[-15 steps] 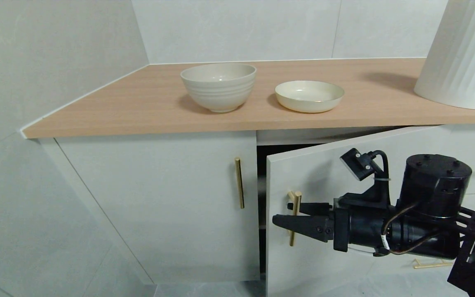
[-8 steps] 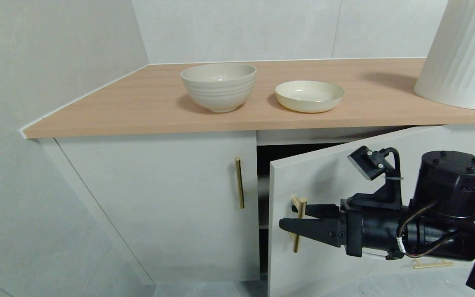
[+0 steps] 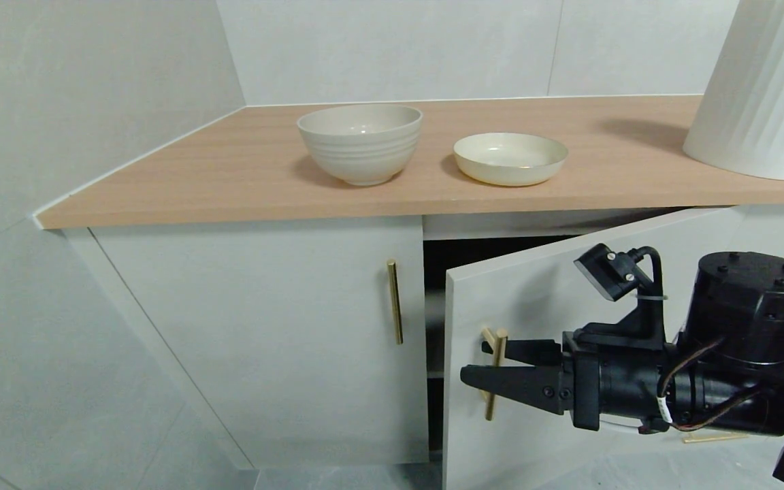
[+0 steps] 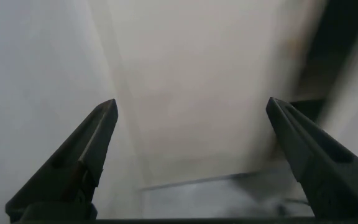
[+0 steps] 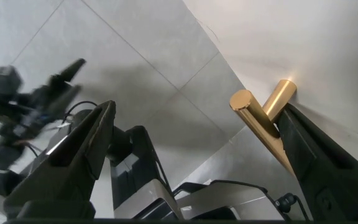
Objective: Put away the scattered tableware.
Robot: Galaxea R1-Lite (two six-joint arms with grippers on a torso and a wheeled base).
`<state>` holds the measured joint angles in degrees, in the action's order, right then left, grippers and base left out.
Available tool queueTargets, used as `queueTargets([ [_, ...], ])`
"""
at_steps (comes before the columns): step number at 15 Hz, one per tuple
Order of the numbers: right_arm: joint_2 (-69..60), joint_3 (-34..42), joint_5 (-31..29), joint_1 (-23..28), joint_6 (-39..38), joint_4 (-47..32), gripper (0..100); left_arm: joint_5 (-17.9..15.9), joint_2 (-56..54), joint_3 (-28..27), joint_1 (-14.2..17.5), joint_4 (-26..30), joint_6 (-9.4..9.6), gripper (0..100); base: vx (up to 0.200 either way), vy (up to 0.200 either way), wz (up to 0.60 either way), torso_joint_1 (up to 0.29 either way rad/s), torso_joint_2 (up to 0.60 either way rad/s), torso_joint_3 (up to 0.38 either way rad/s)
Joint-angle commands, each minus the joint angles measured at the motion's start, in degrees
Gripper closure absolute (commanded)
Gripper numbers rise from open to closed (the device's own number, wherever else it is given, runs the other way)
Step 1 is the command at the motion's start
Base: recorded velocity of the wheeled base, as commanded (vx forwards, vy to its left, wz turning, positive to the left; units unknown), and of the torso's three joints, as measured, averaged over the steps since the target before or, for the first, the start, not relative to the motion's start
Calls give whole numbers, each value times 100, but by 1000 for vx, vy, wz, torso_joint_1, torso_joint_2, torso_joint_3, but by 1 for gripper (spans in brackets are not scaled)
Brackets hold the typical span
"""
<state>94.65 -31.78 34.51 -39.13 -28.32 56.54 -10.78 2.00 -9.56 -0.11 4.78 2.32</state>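
- Brass bar handle [image 3: 489,408] is sitting between the fingers of the right gripper [image 3: 475,361]. The jaws are standing wide apart, not clamping, and in the right wrist view the bar is lying close against one finger.
- Pale grey cabinet door [image 3: 535,292] carrying that handle is hanging partly open, its free edge swung out from the cabinet front. A dark gap is showing behind it.
- Left gripper [image 4: 191,102] is holding nothing, its fingers spread wide. Behind it a blurred pale panel is showing; what it is, I cannot tell.
- Neighbouring door [image 3: 263,327], on the left, is sitting shut, its own brass handle [image 3: 395,303] running upright along its right edge.
- Wooden countertop [image 3: 229,177] is running above both doors.
- Deep cream bowl [image 3: 360,143] is standing upright toward the front edge of the countertop, above the shut door.
- Shallow cream dish [image 3: 510,158] is resting just beside the bowl on its right, not touching it, above the open door.
- White ribbed vessel [image 3: 759,95] is standing at the right end of the countertop, well apart from the dish.
- Grey tiled wall [image 3: 392,47] is meeting the back edge.
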Motion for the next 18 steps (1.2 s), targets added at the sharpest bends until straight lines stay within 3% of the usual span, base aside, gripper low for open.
queueTargets([
  [1,-25,14,12,-7,2,6,0,-750,1215,-978,2,340,-65,0,0,0,0,0,0,0],
  [3,-43,14,12,-7,11,6,0,-1243,2419,-1619,-7,313,-302,0,0,0,0,0,0,0],
  [5,-34,32,21,-7,19,6,0,-1682,3623,-2147,-68,313,-320,0,0,0,0,0,0,0],
  [6,-34,67,21,-33,19,6,0,-1779,4186,-2296,-376,296,-328,0,0,0,0,0,0,0],
  [7,-34,58,21,-51,19,6,0,-1744,4652,-2349,-683,234,-293,0,0,0,0,0,0,0],
  [9,-34,67,21,-51,19,6,0,-1744,5135,-2454,-710,-100,-302,0,0,0,0,0,0,0],
  [10,-43,67,21,-51,19,6,0,-1779,5856,-2472,-1000,-812,-337,0,0,0,0,0,0,0],
  [12,-43,67,21,-51,19,6,0,-1761,6295,-2287,-1457,-1049,-504,0,0,0,0,0,0,0],
  [14,-43,76,21,-51,28,6,0,-1761,6594,-2270,-1685,-1163,-671,0,0,0,0,0,0,0],
  [15,-43,84,21,-51,28,6,0,-1761,6647,-2252,-1905,-1348,-882,0,0,0,0,0,0,0],
  [16,-43,84,21,-51,19,6,0,-1761,6629,-2252,-2098,-1418,-1111,100,0,0,0,0,0,0],
  [18,-43,84,21,-51,28,6,0,-1761,6647,-2287,-2134,-1673,-1383,100,0,0,0,0,0,0],
])
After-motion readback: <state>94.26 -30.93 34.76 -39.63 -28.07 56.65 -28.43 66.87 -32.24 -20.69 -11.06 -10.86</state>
